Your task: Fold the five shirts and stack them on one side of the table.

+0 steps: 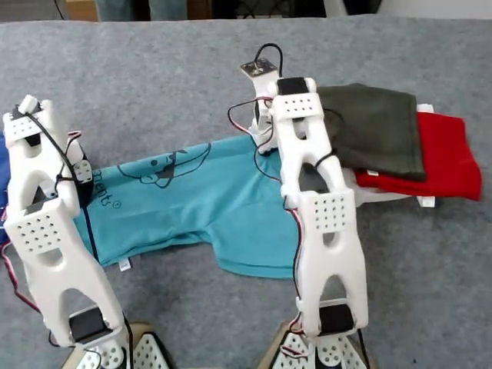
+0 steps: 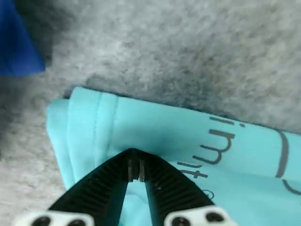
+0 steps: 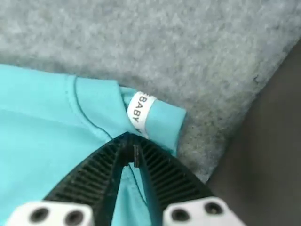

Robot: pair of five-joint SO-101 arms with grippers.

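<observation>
Overhead plus wrist close-ups, one shirt (image 1: 200, 204)

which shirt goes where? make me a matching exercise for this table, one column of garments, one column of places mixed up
Garments
1. teal shirt
2. dark green shirt
3. red shirt
4. blue garment

Places
a. folded, partly covered by another folded shirt
b. at the far left edge of the table
c. folded, lying on top of another shirt
d. folded in half lengthwise in the middle

Pairs: 1-d, 2-c, 3-a, 4-b
</observation>
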